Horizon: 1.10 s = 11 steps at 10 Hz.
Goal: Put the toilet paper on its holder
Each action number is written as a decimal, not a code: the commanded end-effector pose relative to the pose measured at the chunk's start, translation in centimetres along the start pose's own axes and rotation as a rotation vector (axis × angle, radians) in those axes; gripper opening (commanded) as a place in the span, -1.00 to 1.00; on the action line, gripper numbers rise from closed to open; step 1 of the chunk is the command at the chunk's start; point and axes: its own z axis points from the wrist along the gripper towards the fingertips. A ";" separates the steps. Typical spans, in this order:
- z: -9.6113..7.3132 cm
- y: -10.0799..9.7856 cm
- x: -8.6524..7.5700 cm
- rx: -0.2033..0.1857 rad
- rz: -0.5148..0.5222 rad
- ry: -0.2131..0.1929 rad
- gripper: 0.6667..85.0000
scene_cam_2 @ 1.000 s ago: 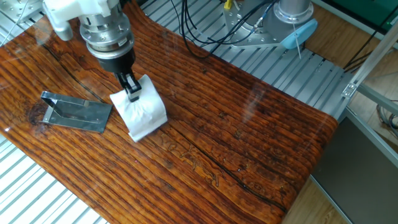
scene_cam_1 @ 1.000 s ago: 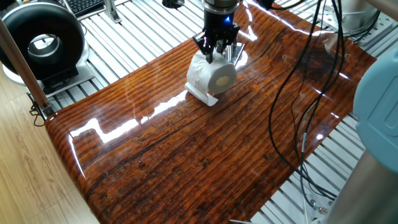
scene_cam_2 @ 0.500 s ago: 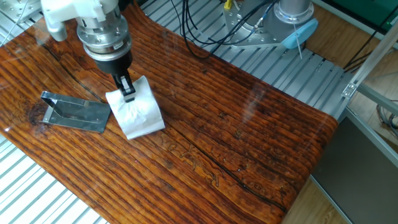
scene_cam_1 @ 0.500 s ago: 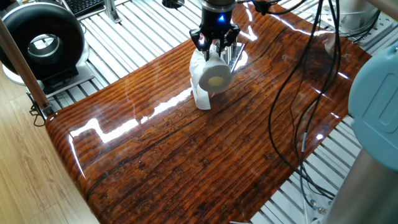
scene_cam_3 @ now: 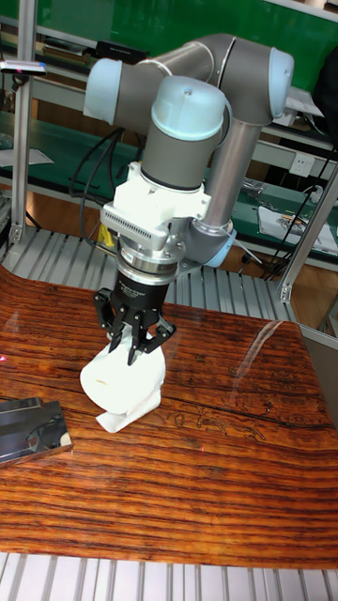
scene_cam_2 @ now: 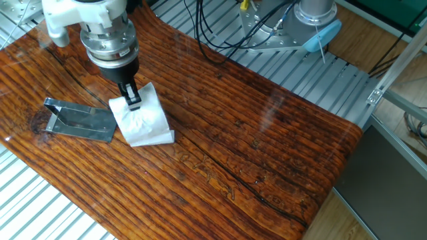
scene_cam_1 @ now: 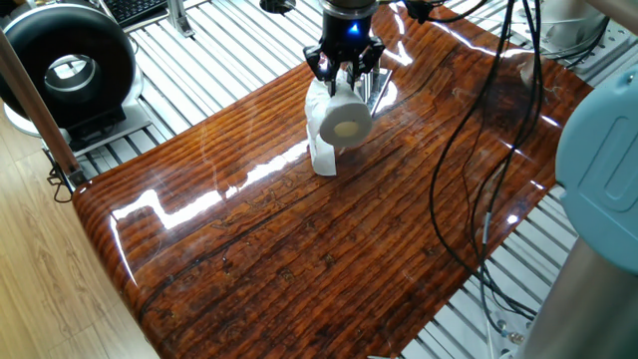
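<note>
A: Worktop (scene_cam_2: 267, 133) — glossy striped wood?
B: Yes. Hand (scene_cam_2: 131, 100) is clamped on the toilet paper (scene_cam_2: 143, 120), roll raised, loose sheet hanging clear of the wood.
A: Holder (scene_cam_2: 83, 121)?
B: Just beside the roll, lying on the wood, w/ nothing on its bars.

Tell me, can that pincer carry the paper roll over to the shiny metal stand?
Probably yes: the pincer grips the toilet paper, and the holder lies close beside it with nothing between.
</note>
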 end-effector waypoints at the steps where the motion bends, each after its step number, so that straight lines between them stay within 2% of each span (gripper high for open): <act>1: -0.1 1.0 -0.3 -0.039 0.088 -0.004 -0.99; 2: -0.2 0.7 -0.6 -0.033 0.129 -0.016 -0.99; 3: -0.1 0.8 -0.9 -0.042 0.181 -0.026 -0.99; 4: -0.1 1.1 -1.2 -0.060 0.183 -0.044 -0.99; 6: -0.1 2.4 -0.8 -0.113 0.187 -0.022 -0.99; 8: -0.1 1.9 -1.2 -0.095 0.185 -0.040 -0.99; 11: -0.2 2.4 -1.2 -0.115 0.187 -0.039 -0.99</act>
